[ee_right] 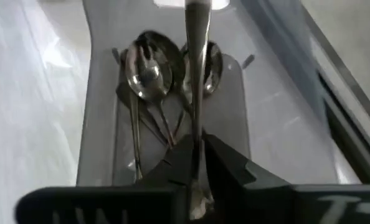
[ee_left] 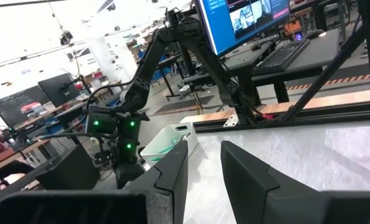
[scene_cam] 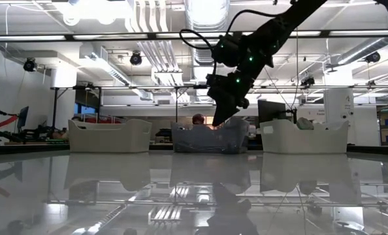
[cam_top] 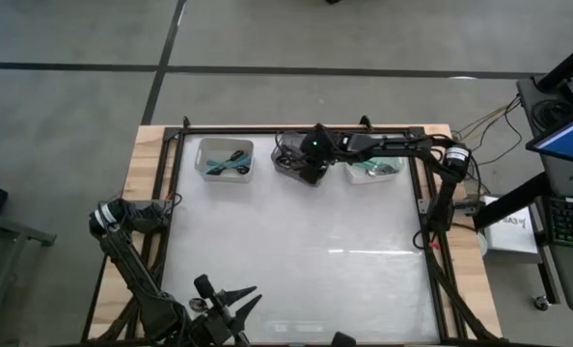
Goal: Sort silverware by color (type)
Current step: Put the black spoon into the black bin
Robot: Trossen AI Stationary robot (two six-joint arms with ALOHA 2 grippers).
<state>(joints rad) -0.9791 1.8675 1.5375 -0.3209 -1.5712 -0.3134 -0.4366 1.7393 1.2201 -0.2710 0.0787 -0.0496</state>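
My right gripper (ee_right: pixel 196 140) hovers over the middle bin (cam_top: pixel 288 166) at the table's far edge and is shut on a shiny silver spoon (ee_right: pixel 195 56). Several more shiny spoons (ee_right: pixel 149 71) lie on that bin's floor. The left bin (cam_top: pixel 226 159) holds black and teal spoons. The right bin (cam_top: pixel 373 168) holds teal-handled ones. In the low view the right gripper (scene_cam: pixel 221 117) points down above the middle bin (scene_cam: pixel 207 138). My left gripper (ee_left: pixel 203 168) waits open at the table's near-left corner (cam_top: pixel 224 304). My right gripper pinches the silver spoon by its slim handle (ee_right: pixel 196 124) between the two fingers. The fingers come from above, pointing down into the middle bin, and lie along the handle. The spoon sticks out past the fingertips over the other spoons. Whether its far end touches them I cannot tell.
Three bins stand in a row along the far edge, inside a dark frame (cam_top: pixel 267 130) around the glossy white tabletop (cam_top: pixel 296 260). Desks, monitors and cables (cam_top: pixel 566 116) crowd the right side beyond the table.
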